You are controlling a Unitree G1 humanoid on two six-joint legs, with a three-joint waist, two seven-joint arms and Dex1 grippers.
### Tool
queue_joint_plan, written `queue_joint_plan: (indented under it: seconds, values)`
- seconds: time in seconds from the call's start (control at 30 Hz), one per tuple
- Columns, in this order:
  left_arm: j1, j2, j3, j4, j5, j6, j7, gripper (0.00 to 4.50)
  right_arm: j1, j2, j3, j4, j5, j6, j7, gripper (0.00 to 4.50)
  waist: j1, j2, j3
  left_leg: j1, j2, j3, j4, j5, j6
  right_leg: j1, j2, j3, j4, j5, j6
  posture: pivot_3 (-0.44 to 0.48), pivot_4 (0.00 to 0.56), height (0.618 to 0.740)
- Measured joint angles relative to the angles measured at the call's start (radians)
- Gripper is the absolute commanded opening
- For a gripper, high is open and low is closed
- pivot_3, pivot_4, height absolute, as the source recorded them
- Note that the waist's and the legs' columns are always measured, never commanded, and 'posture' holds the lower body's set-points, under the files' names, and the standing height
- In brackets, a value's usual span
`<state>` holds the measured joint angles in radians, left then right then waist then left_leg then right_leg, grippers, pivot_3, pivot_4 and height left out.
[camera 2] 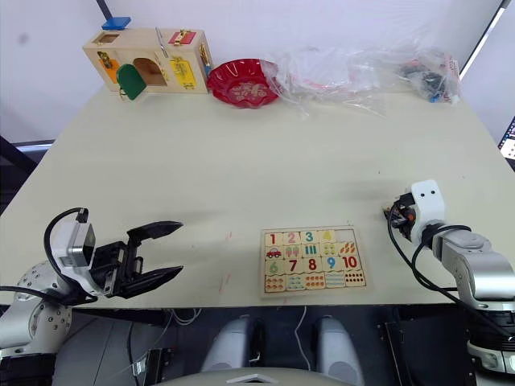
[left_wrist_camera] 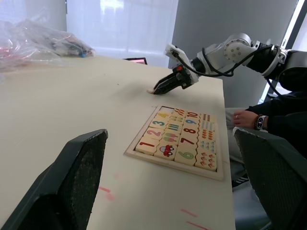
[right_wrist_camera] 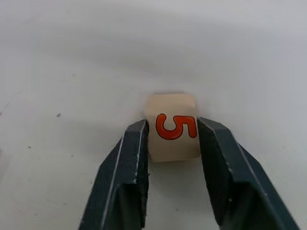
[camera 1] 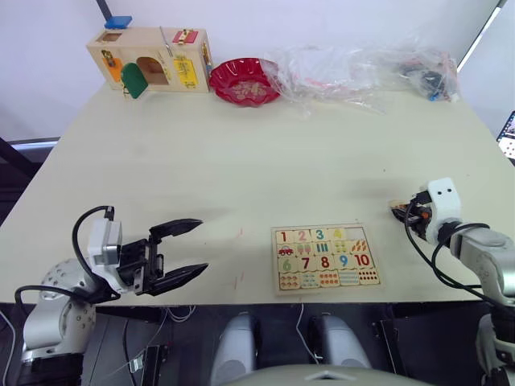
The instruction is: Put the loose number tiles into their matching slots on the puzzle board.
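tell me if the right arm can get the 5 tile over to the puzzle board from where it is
Probably yes. The right gripper is closed on the 5 tile, and only bare table lies between it and the puzzle board.

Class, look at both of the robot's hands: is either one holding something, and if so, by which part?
The right hand grips the number 5 tile by its two opposite side edges, low against the table. The left hand is open and holds nothing.

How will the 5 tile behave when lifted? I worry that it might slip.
The 5 tile looks like a rigid wooden square, probably light. The right gripper pinches its smooth side edges, so it might pivot or slip. Lying flat, it shouldn't roll.
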<state>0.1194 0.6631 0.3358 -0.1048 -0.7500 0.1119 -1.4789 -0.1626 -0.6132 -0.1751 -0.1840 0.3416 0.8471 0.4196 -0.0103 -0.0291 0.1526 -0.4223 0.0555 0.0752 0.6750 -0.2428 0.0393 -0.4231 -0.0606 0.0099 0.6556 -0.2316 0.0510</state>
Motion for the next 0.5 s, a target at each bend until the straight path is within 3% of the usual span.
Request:
queue_joint_plan:
  seconds: [0.5]
  values:
    - [-0.017, -0.004, 0.0, 0.071, 0.002, -0.036, -0.034, 4.5, 0.038, -0.001, -0.022, -0.047, 0.002, 0.027, -0.012, 1.69, 0.006, 0.0, 0.0, 0.0, 0.0, 0.0, -0.001, 0.0, 0.0, 0.0, -0.001, 0.0, -0.001, 0.0, 0.0, 0.0, 0.15, 0.74]
